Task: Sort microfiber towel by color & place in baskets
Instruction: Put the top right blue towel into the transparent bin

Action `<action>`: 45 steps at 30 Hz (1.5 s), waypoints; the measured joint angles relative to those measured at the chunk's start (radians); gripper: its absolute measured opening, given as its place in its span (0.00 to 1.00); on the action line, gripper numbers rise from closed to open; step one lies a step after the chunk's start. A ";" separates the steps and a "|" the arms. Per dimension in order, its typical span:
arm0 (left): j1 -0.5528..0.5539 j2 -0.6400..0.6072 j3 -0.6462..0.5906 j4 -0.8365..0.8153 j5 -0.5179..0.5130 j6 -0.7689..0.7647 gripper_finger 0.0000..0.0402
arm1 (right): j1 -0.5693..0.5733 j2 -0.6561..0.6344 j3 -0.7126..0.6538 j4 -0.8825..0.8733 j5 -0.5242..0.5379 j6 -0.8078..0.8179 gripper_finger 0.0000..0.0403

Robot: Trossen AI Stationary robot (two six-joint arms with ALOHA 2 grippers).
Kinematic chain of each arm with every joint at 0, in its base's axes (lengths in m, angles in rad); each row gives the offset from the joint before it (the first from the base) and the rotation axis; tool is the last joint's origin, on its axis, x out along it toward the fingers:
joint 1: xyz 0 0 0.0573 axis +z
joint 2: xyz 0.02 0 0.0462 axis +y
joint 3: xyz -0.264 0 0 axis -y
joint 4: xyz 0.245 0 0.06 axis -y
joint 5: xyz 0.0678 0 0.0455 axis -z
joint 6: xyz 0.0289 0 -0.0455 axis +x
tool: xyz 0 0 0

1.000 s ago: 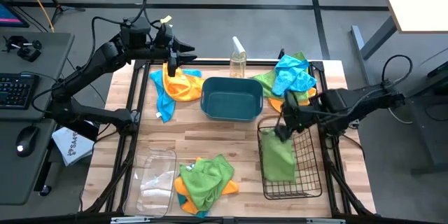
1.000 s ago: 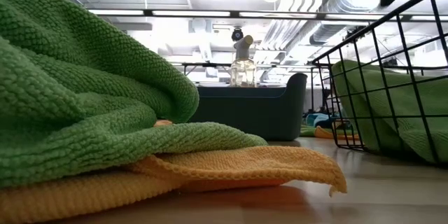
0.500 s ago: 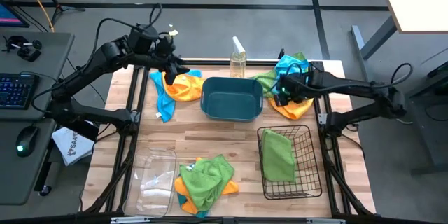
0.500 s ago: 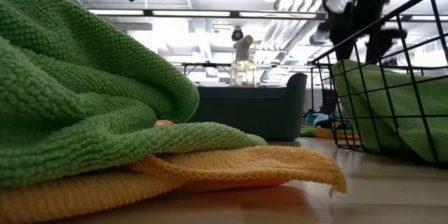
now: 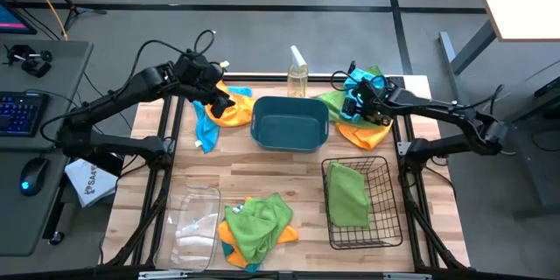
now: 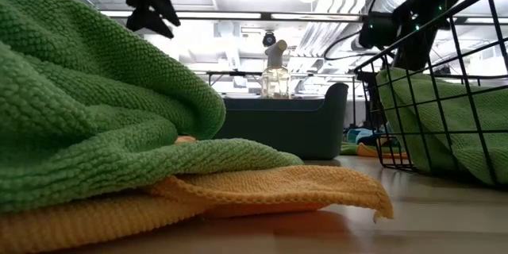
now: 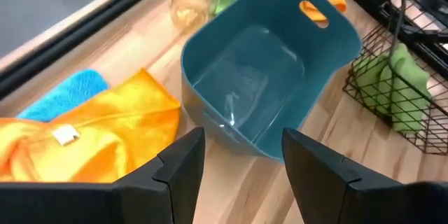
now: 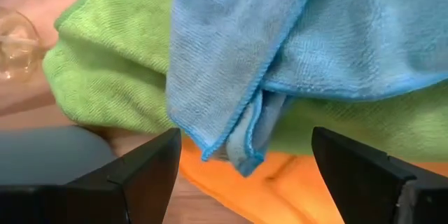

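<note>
From my station I saw the pale wood-plank table (image 5: 280, 175) on grey floor, with a keyboard and mouse on a desk at the left; across the low view the room ran back under bright ceiling strip lights. A white sheet under the table's left edge carried lettering starting "SAF" — the rest I couldn't read.

The left gripper (image 5: 219, 103) hung over the orange towel (image 5: 229, 109), jaws parted and holding nothing, the smooth rounded teal tub (image 7: 269, 77) just beyond them. A small white tag sat on that smooth orange cloth, blue towel (image 5: 204, 127) beside it.

The right gripper (image 5: 354, 105) hovered over the far-right heap, jaws spread wide either side of a hanging fold of blue towel (image 8: 294, 49), green towel (image 8: 105, 84) and orange beneath — nothing pinched.

The black wire basket (image 5: 385, 219) held one green towel (image 5: 347, 194). The clear bin (image 5: 194, 227) sat front left, beside a green-over-orange pile (image 5: 255, 226). A clear spray bottle (image 5: 297, 74) stood behind the tub.
</note>
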 joint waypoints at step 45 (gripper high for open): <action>-0.294 0.101 0.135 0.848 -0.056 0.350 0.55 | 0.534 0.133 1.059 0.173 -0.118 -0.717 0.00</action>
